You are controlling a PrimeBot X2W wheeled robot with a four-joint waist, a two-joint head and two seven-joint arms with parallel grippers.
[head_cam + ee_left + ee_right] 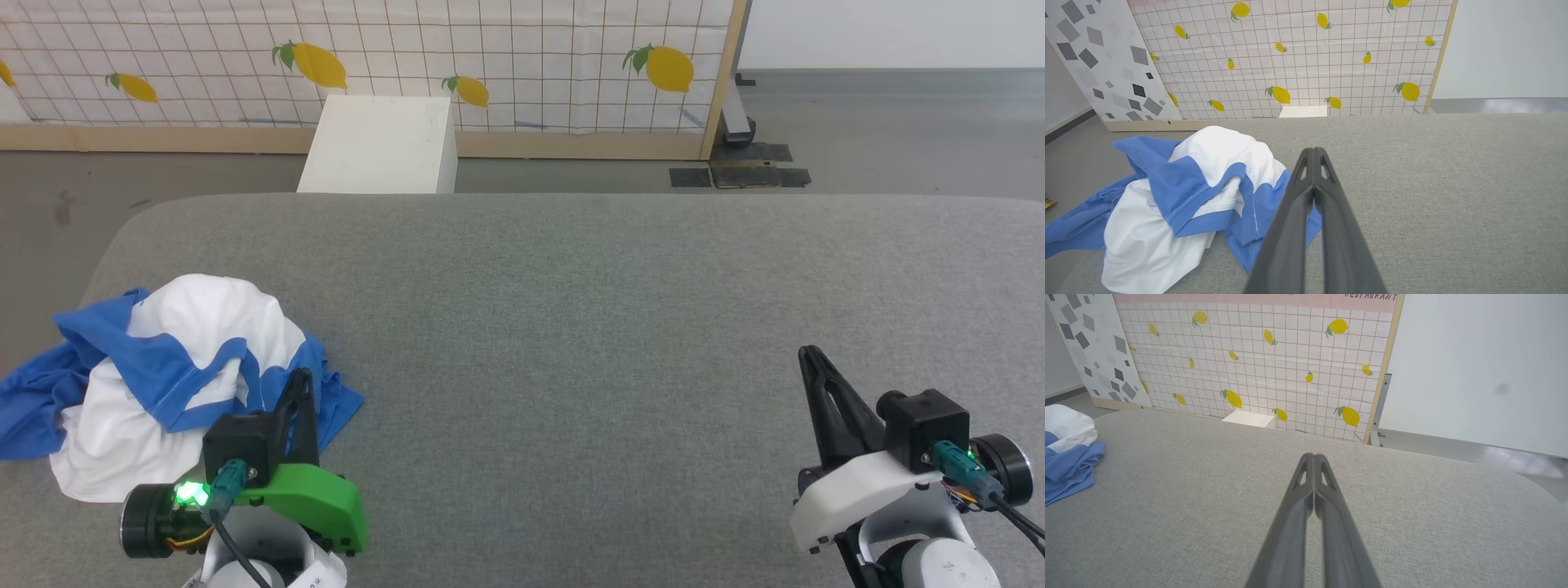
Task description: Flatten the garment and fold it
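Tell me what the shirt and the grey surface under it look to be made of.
The shirt looks like soft matte knit, probably cotton jersey: it slumps in rounded folds, and a stitched seam shows on a blue band. The grey surface looks like matte woven upholstery cloth, with a fine weave grain; its rounded edge suggests padding beneath.

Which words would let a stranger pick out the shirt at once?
Take the wide grey table and go to its left end. There, beside the left tool, a shirt lies crumpled in a heap. Its soft white-and-blue cloth sets it apart from the plain grey surface and the hard white box behind.
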